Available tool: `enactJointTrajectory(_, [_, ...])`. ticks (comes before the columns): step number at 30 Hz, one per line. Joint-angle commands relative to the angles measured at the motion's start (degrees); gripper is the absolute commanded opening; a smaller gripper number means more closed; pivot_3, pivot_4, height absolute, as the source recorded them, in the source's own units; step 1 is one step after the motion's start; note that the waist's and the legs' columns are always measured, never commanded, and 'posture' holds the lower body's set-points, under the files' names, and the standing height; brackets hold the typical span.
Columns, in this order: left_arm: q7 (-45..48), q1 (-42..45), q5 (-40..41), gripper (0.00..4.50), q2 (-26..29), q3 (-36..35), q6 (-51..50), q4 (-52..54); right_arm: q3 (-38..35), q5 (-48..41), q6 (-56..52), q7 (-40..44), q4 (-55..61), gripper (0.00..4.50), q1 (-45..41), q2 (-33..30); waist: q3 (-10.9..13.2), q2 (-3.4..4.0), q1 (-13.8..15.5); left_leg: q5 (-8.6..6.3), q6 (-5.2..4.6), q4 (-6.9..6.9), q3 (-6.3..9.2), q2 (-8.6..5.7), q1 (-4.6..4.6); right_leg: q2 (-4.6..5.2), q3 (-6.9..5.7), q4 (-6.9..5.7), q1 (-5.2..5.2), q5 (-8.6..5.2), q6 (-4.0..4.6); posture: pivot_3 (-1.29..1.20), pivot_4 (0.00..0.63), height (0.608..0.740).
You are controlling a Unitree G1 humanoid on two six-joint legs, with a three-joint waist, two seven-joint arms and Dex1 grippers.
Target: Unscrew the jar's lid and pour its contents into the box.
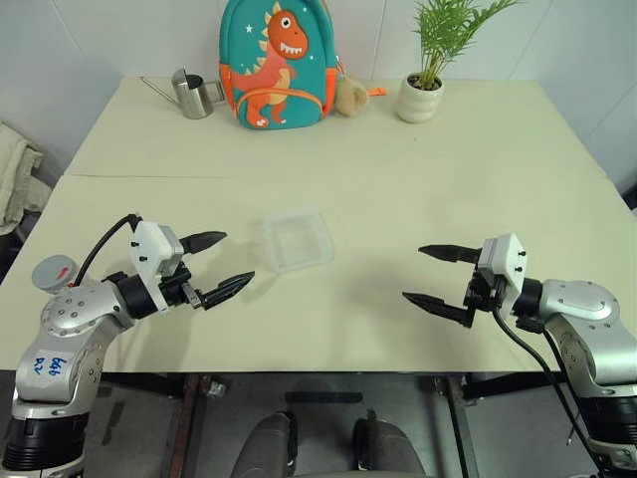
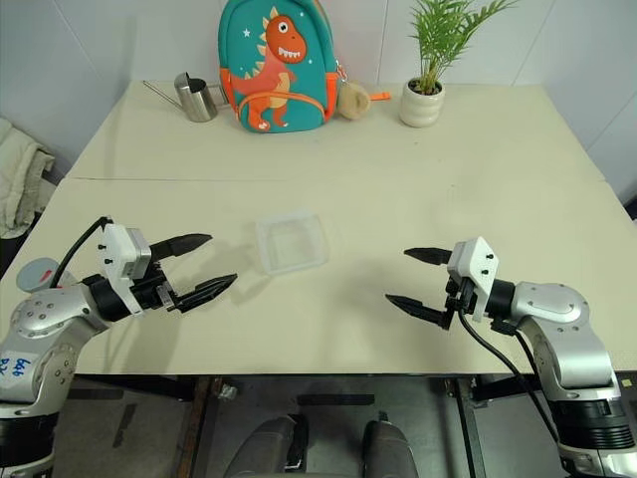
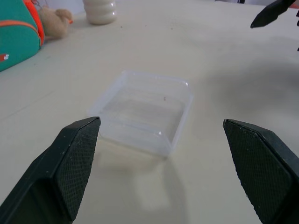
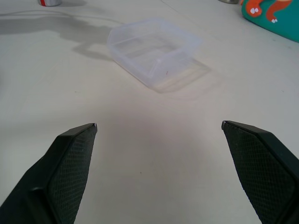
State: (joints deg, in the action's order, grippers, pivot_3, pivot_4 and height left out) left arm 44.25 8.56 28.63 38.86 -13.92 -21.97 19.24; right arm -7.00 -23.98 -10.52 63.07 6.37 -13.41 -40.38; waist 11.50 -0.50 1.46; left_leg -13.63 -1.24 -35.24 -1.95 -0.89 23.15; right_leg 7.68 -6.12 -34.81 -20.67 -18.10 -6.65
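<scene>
The clear square box (image 1: 296,239) lies on the table's middle, between my two grippers. A tiny dark bit (image 3: 164,98) rests on its floor. The grey lid (image 1: 52,273) with a red mark shows at the table's left edge, behind my left arm; it sits on the jar (image 4: 48,2), whose body is mostly hidden. My left gripper (image 1: 239,256) hovers left of the box, open and empty, pointing toward it. To the right of the box my right gripper (image 1: 412,273) is open and empty too, aimed at the box (image 4: 152,49).
Along the table's far edge stand a steel watering can (image 1: 194,95), a teal dinosaur backpack (image 1: 274,65), a small plush toy (image 1: 350,96) and a potted plant (image 1: 420,98). A cloth (image 1: 15,174) hangs off to the left of the table.
</scene>
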Motion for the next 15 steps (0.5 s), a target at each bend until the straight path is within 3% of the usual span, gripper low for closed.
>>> enactJointTrajectory(1, [-1.0, 1.2, -0.3, 4.48, 0.1, -0.2, 0.5, 2.2, 0.0, -0.4, 1.5, 0.7, -1.8, 4.5, -3.0, 0.2, 0.0, 0.0, -0.1, 0.0, 0.0, -0.01, -0.04, 0.01, 0.0, -0.01, 0.03, 0.01, -0.03, 0.01, 0.01, 0.0, 0.15, 0.74])
enactJointTrajectory(6, [-2.1, 0.4, -1.0, 4.48, 0.6, -1.0, 0.8, 2.7, 2.3, 0.6, 3.5, 2.8, -8.1, 4.5, -8.7, 1.3, 0.0, 0.0, -0.2, -0.01, 0.04, -0.05, -0.15, 0.14, -0.05, -0.14, 0.11, 0.01, -0.08, 0.06, 0.1, 0.0, 0.15, 0.74])
enactJointTrajectory(12, [-8.1, -5.9, -0.5, 4.48, -2.5, -4.1, -0.2, 8.2, 4.1, -0.1, 3.4, 4.3, -12.1, 4.5, -14.7, 3.6, 0.0, 0.0, -0.2, -0.05, 0.03, -0.06, -0.19, 0.19, -0.01, -0.13, 0.15, -0.1, -0.1, 0.08, 0.11, 0.0, 0.15, 0.74])
enactJointTrajectory(15, [-14.9, -14.3, -1.0, 4.48, -7.9, -5.9, -0.6, 15.5, 5.8, 0.0, 3.9, 5.7, -14.3, 4.5, -18.0, 6.2, 0.0, 0.0, -0.4, -0.09, 0.03, -0.08, -0.19, 0.21, 0.02, -0.13, 0.14, -0.03, -0.09, 0.08, 0.1, 0.0, 0.15, 0.74])
